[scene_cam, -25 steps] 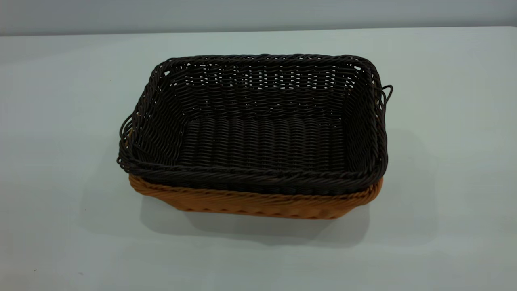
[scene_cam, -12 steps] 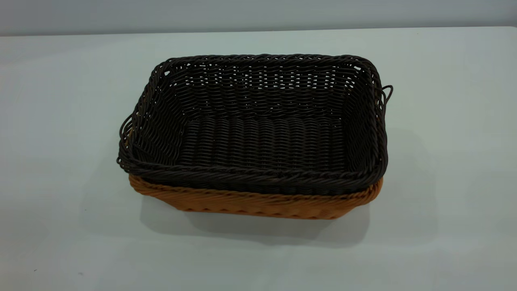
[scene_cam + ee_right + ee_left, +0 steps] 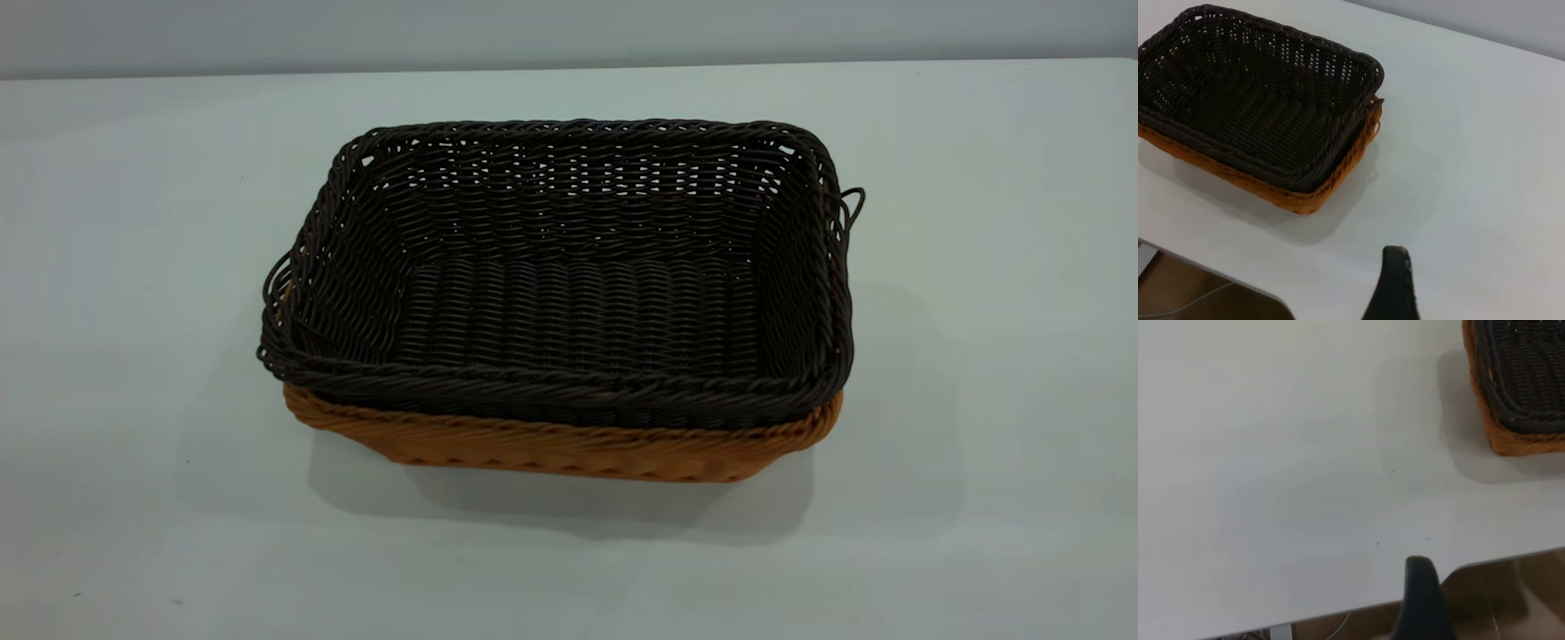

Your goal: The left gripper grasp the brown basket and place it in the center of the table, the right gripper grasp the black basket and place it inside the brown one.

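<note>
The black basket (image 3: pixel 569 276) sits nested inside the brown basket (image 3: pixel 569 449) in the middle of the table (image 3: pixel 978 356). Only the brown basket's lower front wall and rim show beneath the black rim. Both baskets also show in the right wrist view, black (image 3: pixel 1251 100) inside brown (image 3: pixel 1298 197), and a corner of each shows in the left wrist view, black (image 3: pixel 1525 373) and brown (image 3: pixel 1518 443). My left gripper (image 3: pixel 1421 590) is only a small black part near the table's edge, far from the baskets. My right gripper (image 3: pixel 1395 283) hangs above bare table, away from the baskets. Neither gripper shows in the exterior view.
The table's edge (image 3: pixel 1338 607) runs close to the left gripper, with brown floor (image 3: pixel 1511 600) beyond it. A table corner (image 3: pixel 1265 293) lies near the right gripper. White tabletop surrounds the baskets on all sides.
</note>
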Robot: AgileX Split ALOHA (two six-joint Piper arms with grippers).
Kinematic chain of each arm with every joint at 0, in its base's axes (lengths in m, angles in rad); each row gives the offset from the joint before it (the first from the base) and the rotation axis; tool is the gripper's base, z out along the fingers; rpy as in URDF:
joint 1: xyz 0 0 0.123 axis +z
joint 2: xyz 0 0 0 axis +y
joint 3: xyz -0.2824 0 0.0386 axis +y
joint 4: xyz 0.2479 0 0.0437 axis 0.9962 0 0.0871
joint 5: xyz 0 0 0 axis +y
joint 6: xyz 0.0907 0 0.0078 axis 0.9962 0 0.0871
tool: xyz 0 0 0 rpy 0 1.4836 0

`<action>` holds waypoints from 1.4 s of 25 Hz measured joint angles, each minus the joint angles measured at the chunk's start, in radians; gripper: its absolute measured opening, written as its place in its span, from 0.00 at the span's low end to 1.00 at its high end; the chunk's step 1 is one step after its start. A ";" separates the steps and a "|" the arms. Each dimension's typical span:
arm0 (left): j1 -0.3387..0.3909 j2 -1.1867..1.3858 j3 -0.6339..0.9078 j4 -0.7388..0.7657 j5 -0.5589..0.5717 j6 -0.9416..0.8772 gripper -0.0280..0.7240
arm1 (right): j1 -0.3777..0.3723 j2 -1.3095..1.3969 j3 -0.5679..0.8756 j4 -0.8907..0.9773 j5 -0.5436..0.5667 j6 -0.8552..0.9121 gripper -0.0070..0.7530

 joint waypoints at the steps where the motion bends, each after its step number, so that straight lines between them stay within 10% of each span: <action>1: 0.015 -0.003 0.000 0.001 -0.001 0.000 0.69 | 0.000 0.000 0.000 0.000 0.000 0.000 0.72; 8: 0.161 -0.079 0.000 0.044 -0.002 -0.014 0.69 | 0.000 0.000 0.000 0.000 0.000 0.000 0.72; 27: 0.164 -0.080 0.000 0.048 -0.002 -0.018 0.69 | -0.008 0.000 0.000 0.000 0.000 0.000 0.72; 35: 0.164 -0.080 0.000 0.048 -0.002 -0.018 0.69 | -0.221 0.000 0.000 -0.034 0.000 0.000 0.72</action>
